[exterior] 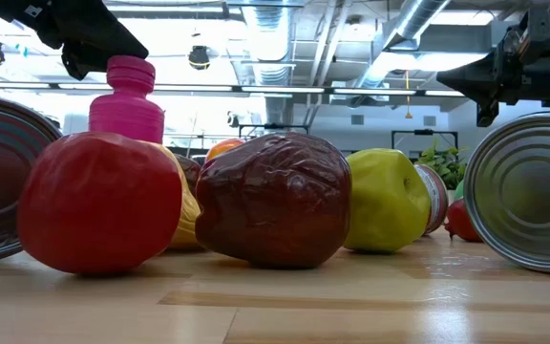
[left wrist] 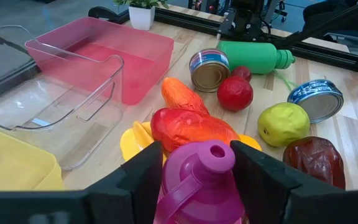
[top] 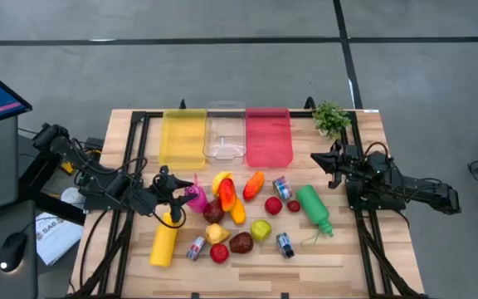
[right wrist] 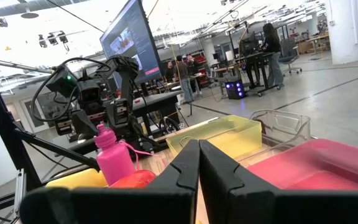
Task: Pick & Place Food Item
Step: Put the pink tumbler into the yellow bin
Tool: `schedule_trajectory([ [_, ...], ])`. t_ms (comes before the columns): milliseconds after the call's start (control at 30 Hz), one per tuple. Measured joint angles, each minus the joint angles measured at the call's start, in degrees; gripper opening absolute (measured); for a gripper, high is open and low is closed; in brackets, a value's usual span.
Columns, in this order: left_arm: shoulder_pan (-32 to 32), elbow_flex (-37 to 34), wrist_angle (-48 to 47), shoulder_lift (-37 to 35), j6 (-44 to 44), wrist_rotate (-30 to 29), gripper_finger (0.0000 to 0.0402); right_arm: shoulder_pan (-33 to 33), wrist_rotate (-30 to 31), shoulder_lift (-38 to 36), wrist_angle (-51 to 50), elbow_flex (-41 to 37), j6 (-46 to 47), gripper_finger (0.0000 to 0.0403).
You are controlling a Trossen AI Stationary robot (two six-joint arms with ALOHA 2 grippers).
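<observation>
A pink bottle [left wrist: 201,180] with a round cap stands upright on the table among plastic foods; it also shows in the high view [top: 196,198] and the low view [exterior: 127,100]. My left gripper [left wrist: 197,171] is open, one finger on either side of the bottle's cap, slanting down from the table's left. My right gripper [right wrist: 198,163] is shut and hovers in the air over the table's right part [top: 318,158], near a small potted plant [top: 332,118], touching nothing. My left gripper has its two fingers [left wrist: 143,169] close beside the pink bottle's cap. I cannot tell whether they touch it. The bottle stands upright on the table.
Three bins sit side by side at the far edge: yellow [top: 182,137], clear [top: 225,133], pink [top: 268,137]. Plastic fruits, cans [top: 282,188], a green bottle [top: 314,208] and a yellow bottle [top: 164,242] crowd the table's middle. Bare wood lies at the near right.
</observation>
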Motion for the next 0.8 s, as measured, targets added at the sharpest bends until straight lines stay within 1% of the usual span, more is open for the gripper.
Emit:
schedule_trajectory([
  [533,0.02,0.02,0.04,0.0,0.0,-0.04,0.0137,0.0,0.0,0.0,0.0,0.0,-0.01,0.0006],
  [800,0.02,0.02,0.04,0.0,0.0,-0.03,0.0112,0.0,0.0,0.0,-0.01,-0.01,-0.02,0.0006],
])
